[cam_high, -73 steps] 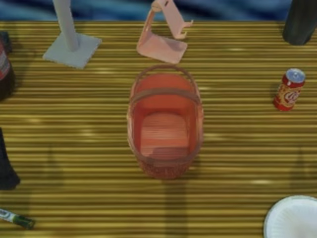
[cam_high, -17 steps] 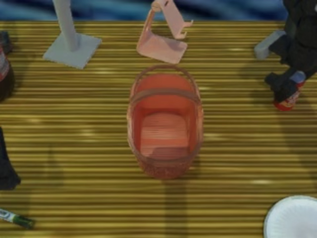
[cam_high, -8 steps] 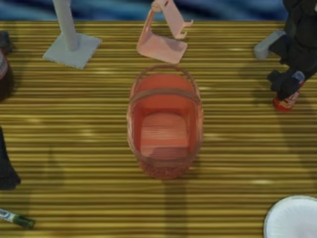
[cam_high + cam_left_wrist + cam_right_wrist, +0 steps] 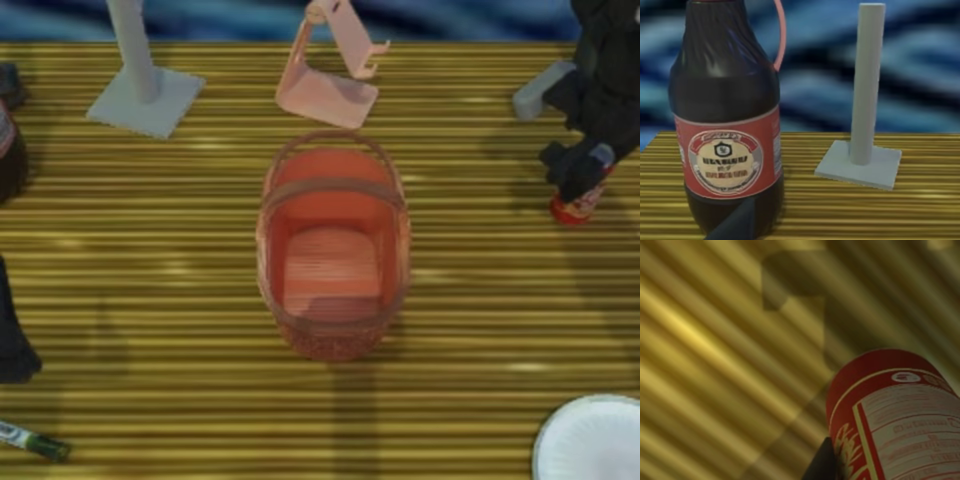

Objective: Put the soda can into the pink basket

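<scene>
The soda can (image 4: 572, 208) stands at the table's right side, red with a silver top, mostly hidden under my right gripper (image 4: 578, 172). That gripper is shut on the can. In the right wrist view the can (image 4: 890, 420) fills the near corner, with one dark finger (image 4: 824, 465) pressed against its side. The pink basket (image 4: 335, 340) sits at the table's centre, oval and woven, its hoop handle (image 4: 333, 187) arching across it and nothing inside. My left gripper (image 4: 12, 345) is parked at the left edge, open.
A dark bottle with a red label (image 4: 727, 125) stands at the far left (image 4: 8, 150). A grey post on a square base (image 4: 145, 100) and a pale-pink phone stand (image 4: 325, 95) are at the back. A white plate (image 4: 595, 440) and a marker (image 4: 30, 440) lie at the front corners.
4.4 s ago the can stood alone. The right gripper then came down over it, and within the last second it closed in on the can. The basket has not moved.
</scene>
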Available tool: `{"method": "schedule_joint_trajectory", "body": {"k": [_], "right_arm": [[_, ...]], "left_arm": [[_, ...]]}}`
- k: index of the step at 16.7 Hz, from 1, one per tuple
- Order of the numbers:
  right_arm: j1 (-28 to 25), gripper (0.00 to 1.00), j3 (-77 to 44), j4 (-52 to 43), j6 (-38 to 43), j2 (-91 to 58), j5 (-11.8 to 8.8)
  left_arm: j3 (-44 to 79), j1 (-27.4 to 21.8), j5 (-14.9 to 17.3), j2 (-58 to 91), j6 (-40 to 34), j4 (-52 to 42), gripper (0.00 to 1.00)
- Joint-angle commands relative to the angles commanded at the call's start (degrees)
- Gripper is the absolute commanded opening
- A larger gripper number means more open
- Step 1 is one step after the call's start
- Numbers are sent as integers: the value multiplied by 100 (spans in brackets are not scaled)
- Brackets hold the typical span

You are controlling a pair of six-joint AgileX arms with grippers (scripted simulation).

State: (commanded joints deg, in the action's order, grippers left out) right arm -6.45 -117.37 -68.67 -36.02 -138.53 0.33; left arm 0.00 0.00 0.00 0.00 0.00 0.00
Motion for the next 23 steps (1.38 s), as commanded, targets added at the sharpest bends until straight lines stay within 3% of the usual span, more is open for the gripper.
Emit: {"method": "schedule_joint_trajectory", "body": {"k": [3,7,11,19,23], "right_arm": [[-57,0,113,329,108,43,-223],[-209,0,516,1562,526,193,-984],[-419,0,1172,3549,1179,446,-2108],[-902,0,2925,8336,2762,1215,-4686],[-1099,0,3677,10212,3398,1661,-5740]], "left_arm": [[0,0,0,0,0,0,100],[0,0,0,0,0,0,100],[0,0,0,0,0,0,100],[0,0,0,0,0,0,100],[0,0,0,0,0,0,100]]}}
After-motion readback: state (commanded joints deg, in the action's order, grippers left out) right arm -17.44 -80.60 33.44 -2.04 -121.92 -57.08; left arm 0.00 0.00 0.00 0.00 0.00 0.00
